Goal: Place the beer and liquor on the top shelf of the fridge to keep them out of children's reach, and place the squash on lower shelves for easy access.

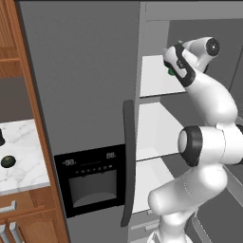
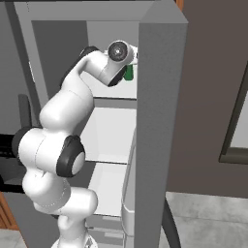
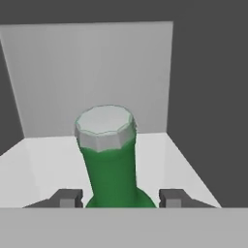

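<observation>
The beer (image 3: 107, 160), a slim green bottle with a pale cap, stands upright between my two fingertips (image 3: 68, 197). My gripper (image 3: 121, 198) is shut on its body over the white top shelf (image 3: 38, 164) of the open grey fridge (image 1: 80, 71). From the base, a bit of green shows by the hand in the left view (image 1: 171, 72) and in the right view (image 2: 129, 72). The squash (image 1: 7, 161) lies on the marble counter (image 1: 23, 166) left of the fridge. A dark sliver at the frame edge is probably the liquor (image 1: 1, 137). The lower shelves (image 1: 152, 130) are bare.
The closed fridge door carries a long dark handle (image 1: 128, 161) and a black dispenser panel (image 1: 92, 182). The open door's edge (image 2: 155, 121) stands close on the right of the arm. Wooden cabinets (image 1: 14, 47) flank the counter.
</observation>
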